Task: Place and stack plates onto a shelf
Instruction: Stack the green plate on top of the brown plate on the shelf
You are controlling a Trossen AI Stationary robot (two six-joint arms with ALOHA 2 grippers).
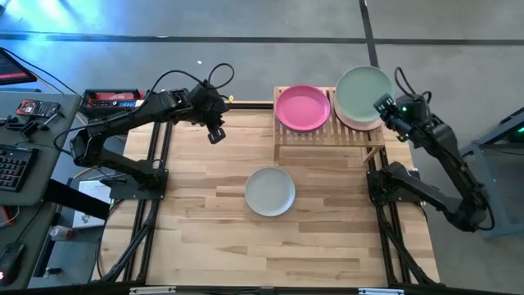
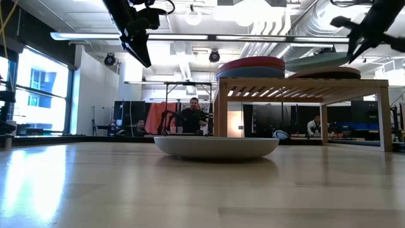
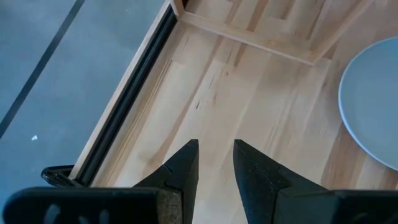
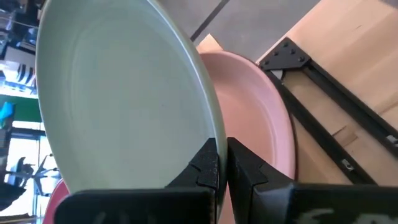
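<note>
Mint green plate (image 1: 363,92), pinched at its rim by the closed right claw (image 1: 385,106), hangs tilted over the peach-pink plate (image 1: 354,121) on the shelf (image 1: 327,137) (left claw (image 1: 216,133) waits open); next, lower and release.

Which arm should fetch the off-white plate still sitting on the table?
Left. Its hand hangs empty and open over the table's back-left area, and the round off-white plate lies free mid-table. The right hand is shut on the mint green plate over the slatted wooden shelf.

Bright overhead lights, window glare at left in low view; foreground tabletop (image 2: 190,196) blurred.
</note>
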